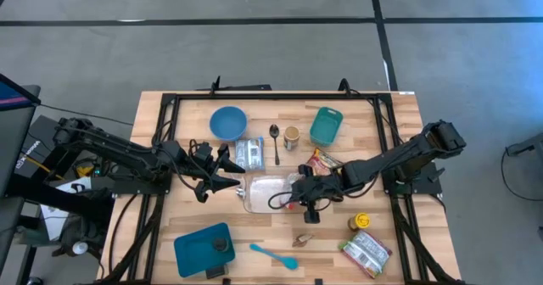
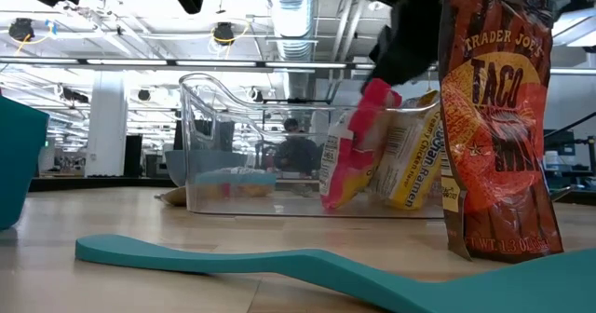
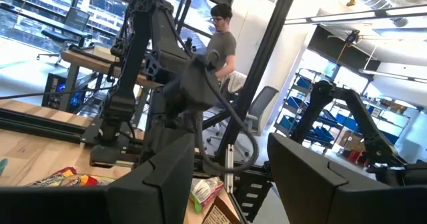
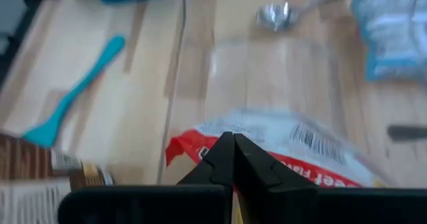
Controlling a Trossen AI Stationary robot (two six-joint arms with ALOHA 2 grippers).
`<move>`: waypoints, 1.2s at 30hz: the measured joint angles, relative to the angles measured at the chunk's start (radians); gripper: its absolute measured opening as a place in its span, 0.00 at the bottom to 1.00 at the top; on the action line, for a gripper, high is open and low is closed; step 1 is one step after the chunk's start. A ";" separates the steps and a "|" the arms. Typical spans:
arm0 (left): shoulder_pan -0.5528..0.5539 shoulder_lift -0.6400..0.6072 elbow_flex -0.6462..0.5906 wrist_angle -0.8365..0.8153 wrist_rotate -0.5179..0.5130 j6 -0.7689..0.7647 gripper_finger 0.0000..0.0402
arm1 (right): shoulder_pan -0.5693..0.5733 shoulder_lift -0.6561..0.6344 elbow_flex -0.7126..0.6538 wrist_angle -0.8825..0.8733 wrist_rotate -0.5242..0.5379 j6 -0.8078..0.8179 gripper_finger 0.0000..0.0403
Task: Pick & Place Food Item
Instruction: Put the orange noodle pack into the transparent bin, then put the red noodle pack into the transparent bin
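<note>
Going left to right, your left gripper (image 1: 227, 171) hovers with its jaws parted and empty at the left end of the clear bin (image 1: 265, 193), with the blue bowl (image 1: 227, 122) beyond it. At the bin's right end your right gripper (image 1: 299, 192) is pinched closed on the red-and-white snack packet (image 4: 267, 147), holding it inside the bin. The taco bag (image 2: 494, 117) stands in front of the bin's right end, and the teal spatula (image 1: 273, 255) lies on the table's near side.

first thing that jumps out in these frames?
The clear plastic bin at mid-table, where the right gripper is shut on a red-and-white snack packet at the bin's right end. The left gripper hovers open beside the bin's left end. In the low view, a Trader Joe's taco bag stands tall up close.
</note>
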 joint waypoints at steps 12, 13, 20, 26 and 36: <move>0.000 0.000 0.000 0.000 0.000 0.000 0.46 | 0.030 0.000 0.060 -0.170 0.150 0.047 0.00; 0.000 0.000 0.000 0.000 0.000 0.000 0.46 | 0.030 0.000 0.071 -0.186 0.158 0.047 0.00; 0.000 0.000 0.000 0.000 0.000 0.000 0.46 | 0.030 0.000 0.151 -0.302 0.191 0.047 0.00; 0.000 0.000 0.000 0.000 0.000 0.000 0.46 | 0.049 0.000 0.189 -0.365 0.214 0.046 0.00; 0.000 0.000 0.000 0.000 0.000 0.000 0.46 | 0.142 0.000 0.201 -0.424 0.281 0.051 0.00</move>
